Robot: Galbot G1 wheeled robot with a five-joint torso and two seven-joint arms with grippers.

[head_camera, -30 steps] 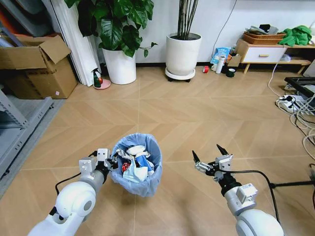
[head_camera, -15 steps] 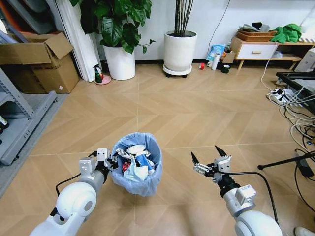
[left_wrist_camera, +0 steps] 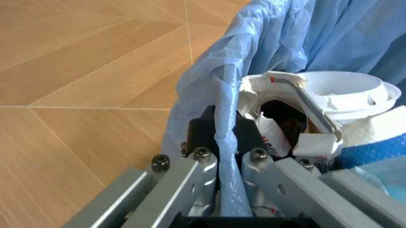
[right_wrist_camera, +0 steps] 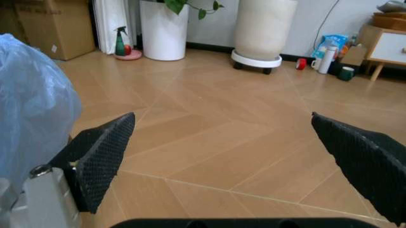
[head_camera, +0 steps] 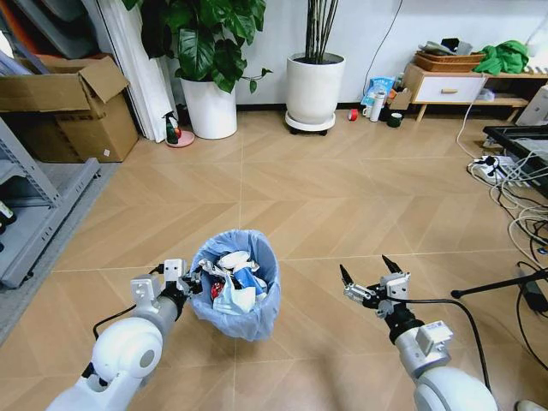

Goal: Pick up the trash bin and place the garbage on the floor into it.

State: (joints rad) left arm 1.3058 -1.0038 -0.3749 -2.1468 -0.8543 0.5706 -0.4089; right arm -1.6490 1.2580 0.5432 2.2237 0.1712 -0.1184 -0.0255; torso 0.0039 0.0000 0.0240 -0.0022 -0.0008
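Most litter's in | left pincer (head_camera: pixel 190 280) clamped on small round blue-bagged trash bin (head_camera: pixel 233 313) rim, lower left | crumpled white paper and mask garbage (head_camera: pixel 232 278) inside | right pincer (head_camera: pixel 368 272) spread apart, lower right | floor looks clean

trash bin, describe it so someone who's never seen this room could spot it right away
On the bare wooden floor just before the robot, the trash bin sits pinched at its rim by the left hand. It is lined with a crinkly light-blue bag and heaped with white paper, unlike the two tall white plant pots by the far wall.

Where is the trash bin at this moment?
In the head view the trash bin sits low on the robot's left, its rim pinched by the left gripper; the open right gripper hangs apart to its right.
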